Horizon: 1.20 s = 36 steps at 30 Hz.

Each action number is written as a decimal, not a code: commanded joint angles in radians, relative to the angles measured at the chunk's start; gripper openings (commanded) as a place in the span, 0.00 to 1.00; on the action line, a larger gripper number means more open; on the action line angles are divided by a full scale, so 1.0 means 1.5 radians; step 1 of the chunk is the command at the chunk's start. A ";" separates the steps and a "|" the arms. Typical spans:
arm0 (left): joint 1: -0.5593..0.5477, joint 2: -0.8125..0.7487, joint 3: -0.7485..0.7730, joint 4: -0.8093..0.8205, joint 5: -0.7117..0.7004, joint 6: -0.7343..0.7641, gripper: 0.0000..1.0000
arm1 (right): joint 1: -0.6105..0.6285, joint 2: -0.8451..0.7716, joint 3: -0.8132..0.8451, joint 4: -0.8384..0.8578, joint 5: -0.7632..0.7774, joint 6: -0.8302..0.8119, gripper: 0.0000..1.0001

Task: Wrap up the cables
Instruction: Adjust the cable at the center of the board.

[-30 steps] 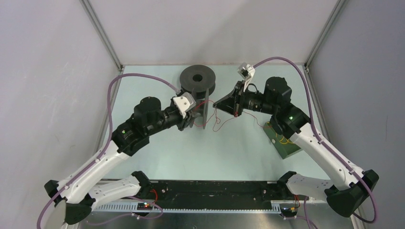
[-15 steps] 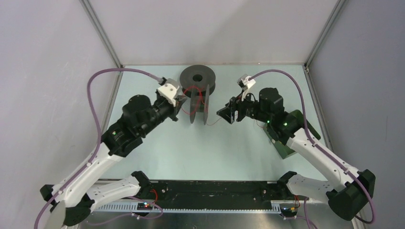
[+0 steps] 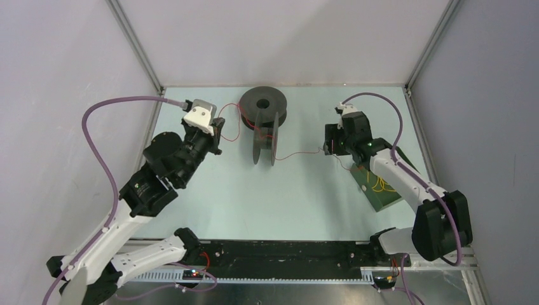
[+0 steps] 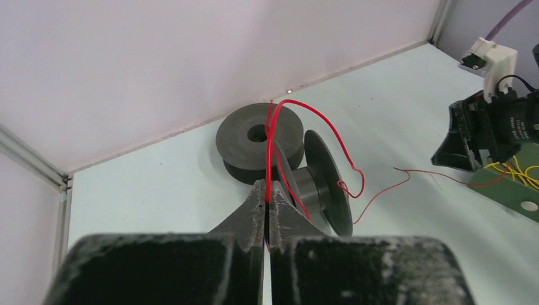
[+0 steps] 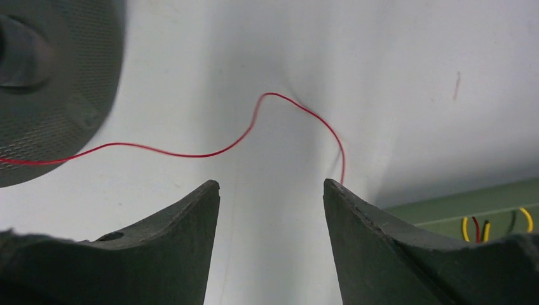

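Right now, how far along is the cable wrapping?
Barely started: the red cable only drapes over the upright spool. In hand: the left gripper is shut on it; the right gripper is open, empty. Left: its slack trails across the table, and the yellow cable lies on the green board.

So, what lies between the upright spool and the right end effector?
Only the red cable, running over bare table from the upright spool toward the right end effector; the top view shows it.
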 commanded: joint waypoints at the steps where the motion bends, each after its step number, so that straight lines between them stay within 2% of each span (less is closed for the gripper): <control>1: 0.003 0.001 0.012 0.015 -0.047 -0.006 0.00 | -0.024 0.018 0.004 -0.054 -0.001 0.008 0.66; 8: 0.002 0.003 0.020 0.015 -0.054 -0.010 0.00 | -0.031 0.080 0.011 -0.099 -0.040 0.009 0.66; 13: 0.003 0.001 0.027 0.016 -0.055 -0.011 0.00 | -0.033 0.125 0.054 -0.155 0.041 -0.022 0.66; 17: 0.003 0.003 0.029 0.015 -0.052 -0.012 0.00 | -0.036 0.146 0.062 -0.179 0.055 -0.033 0.66; 21: 0.002 0.001 0.028 0.015 -0.048 -0.013 0.00 | -0.040 0.170 0.062 -0.192 0.068 -0.041 0.61; 27: 0.003 0.000 0.025 0.015 -0.050 -0.011 0.00 | -0.042 0.178 0.063 -0.194 0.072 -0.047 0.45; 29: 0.003 -0.004 0.018 0.015 -0.051 -0.015 0.00 | -0.039 0.168 0.065 -0.193 0.081 -0.048 0.21; 31: 0.003 -0.011 0.006 0.016 -0.049 -0.022 0.00 | -0.032 0.146 0.074 -0.199 0.097 -0.052 0.07; 33: 0.002 -0.016 -0.015 0.017 -0.050 -0.029 0.00 | -0.018 0.114 0.090 -0.210 0.134 -0.057 0.00; 36: 0.003 -0.024 -0.058 0.019 -0.062 -0.033 0.00 | 0.002 0.053 0.132 -0.235 0.181 -0.058 0.00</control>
